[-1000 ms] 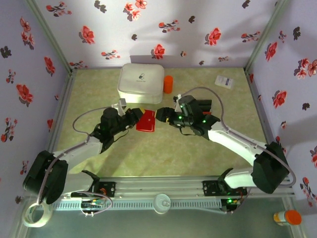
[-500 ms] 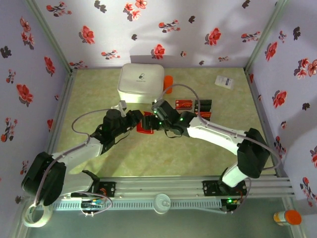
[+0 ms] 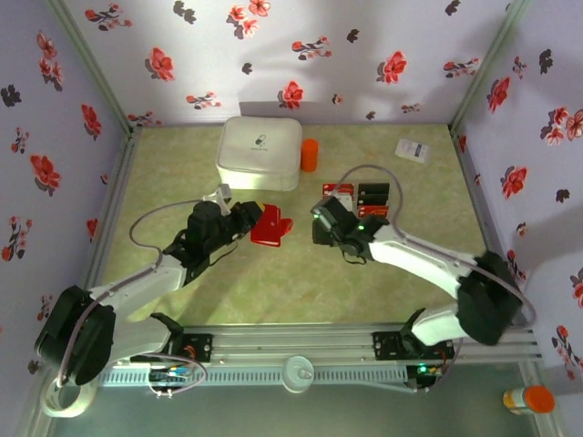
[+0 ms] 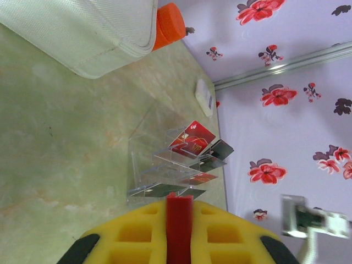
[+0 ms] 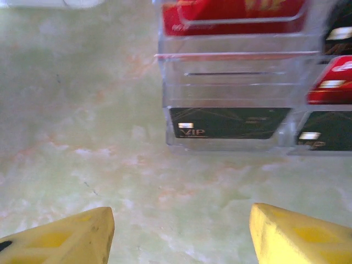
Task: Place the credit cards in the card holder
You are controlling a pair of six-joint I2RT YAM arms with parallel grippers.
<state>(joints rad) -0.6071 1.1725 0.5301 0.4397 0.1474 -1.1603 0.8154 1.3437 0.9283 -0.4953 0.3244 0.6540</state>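
Firmly, left jaws on red wallet point(image 3: 270, 227)

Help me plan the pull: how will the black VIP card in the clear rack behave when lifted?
The black VIP card looks thin and flat, so probably stiff yet light. Its smooth face may slip in a pinch. The clear rack looks lightweight, so it might slide when the card is tugged.

The top camera looks down from behind the arms over the whole desk point(image 3: 291, 282). The left wrist camera skims low past the card holder point(image 4: 179, 225) in the left jaws toward the clear rack point(image 4: 176, 165). The right wrist camera faces that rack closely, just ahead of the right jaws.
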